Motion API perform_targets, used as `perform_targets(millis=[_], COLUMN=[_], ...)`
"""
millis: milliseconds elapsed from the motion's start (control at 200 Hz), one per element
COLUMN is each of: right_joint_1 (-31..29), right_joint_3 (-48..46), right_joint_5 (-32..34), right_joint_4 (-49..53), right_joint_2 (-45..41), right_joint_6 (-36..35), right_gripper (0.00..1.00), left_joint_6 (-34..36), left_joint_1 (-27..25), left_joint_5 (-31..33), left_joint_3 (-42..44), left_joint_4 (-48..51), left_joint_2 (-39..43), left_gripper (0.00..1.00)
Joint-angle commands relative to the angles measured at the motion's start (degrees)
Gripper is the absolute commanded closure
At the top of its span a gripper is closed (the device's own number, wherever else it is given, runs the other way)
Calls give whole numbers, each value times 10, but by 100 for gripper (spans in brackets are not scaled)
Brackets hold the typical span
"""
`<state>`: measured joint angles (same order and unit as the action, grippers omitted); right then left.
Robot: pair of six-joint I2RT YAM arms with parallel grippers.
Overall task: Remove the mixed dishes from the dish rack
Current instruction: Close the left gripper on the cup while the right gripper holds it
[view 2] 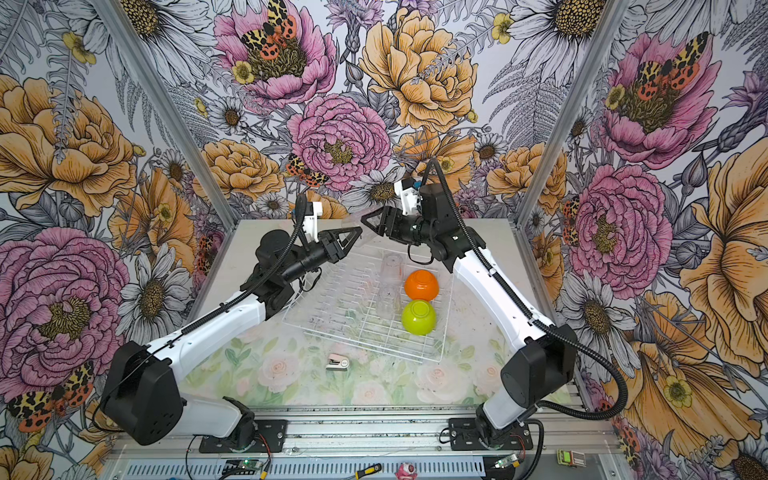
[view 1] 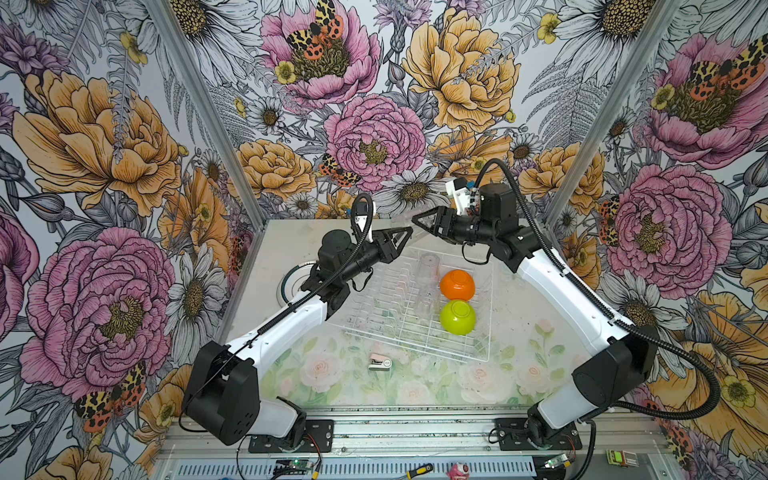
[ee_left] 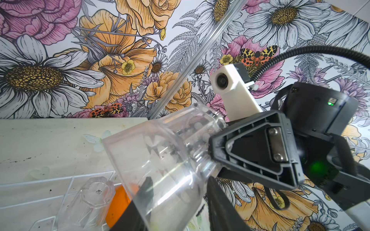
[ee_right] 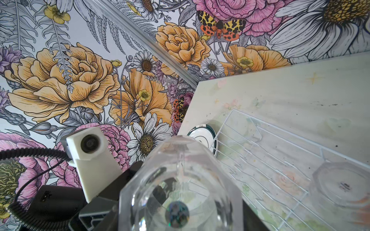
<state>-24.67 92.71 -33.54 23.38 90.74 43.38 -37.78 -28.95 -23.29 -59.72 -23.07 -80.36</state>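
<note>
1. A teal-rimmed plate lies flat on the table at 9 o'clock of the rack. It is outside the rack and mostly hidden under the left arm.
2. A small pink-white stapler-like thing lies on the table at 7 o'clock of the rack, just off its near edge.
3. The left gripper hangs in the air over the rack's 12 o'clock end and points toward 3 o'clock. In the left wrist view its fingers flank the mouth end of the held tumbler. Whether they press on it cannot be told.
4. The held tumbler lies roughly level in the air between the two grippers, clear of the rack. Its mouth faces the left gripper and its base the right one.
5. The right gripper faces the left one, points toward 9 o'clock, and clamps the held tumbler at its base end.
6. The rack sits near the table's middle, turned at an angle. The far tumbler stands base up in its 12 o'clock part. The near tumbler is just at 6 o'clock of it, too faint to tell its pose.
7. The orange bowl sits upside down on the rack's 3 o'clock side. The green bowl, also upside down, touches it at its 6 o'clock.
</note>
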Motion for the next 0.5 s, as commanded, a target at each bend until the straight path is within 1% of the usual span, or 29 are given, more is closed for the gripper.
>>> perform_targets(millis=[0,145,340,435,495], right_joint_1=[-2,-4,-12,-18,-21], right_joint_3=[-10,-37,-74,-92,-103], right_joint_5=[-31,-33,-39,-40,-39], right_joint_4=[-41,-58,-92,-105,-119], right_joint_2=[0,-11,-23,-23,-24], right_joint_6=[12,19,27,33,41], right_gripper=[61,60,59,59,59], left_joint_6=[-13,-24,-27,-34,-33], left_joint_1=[6,6,3,2,1], left_joint_5=[-8,-14,-19,-22,-22], left_joint_3=[2,10,12,13,15], left_joint_4=[-40,-64,-62,-53,-46], left_joint_2=[-2,4,7,10,16], left_gripper=[58,72,77,88,91])
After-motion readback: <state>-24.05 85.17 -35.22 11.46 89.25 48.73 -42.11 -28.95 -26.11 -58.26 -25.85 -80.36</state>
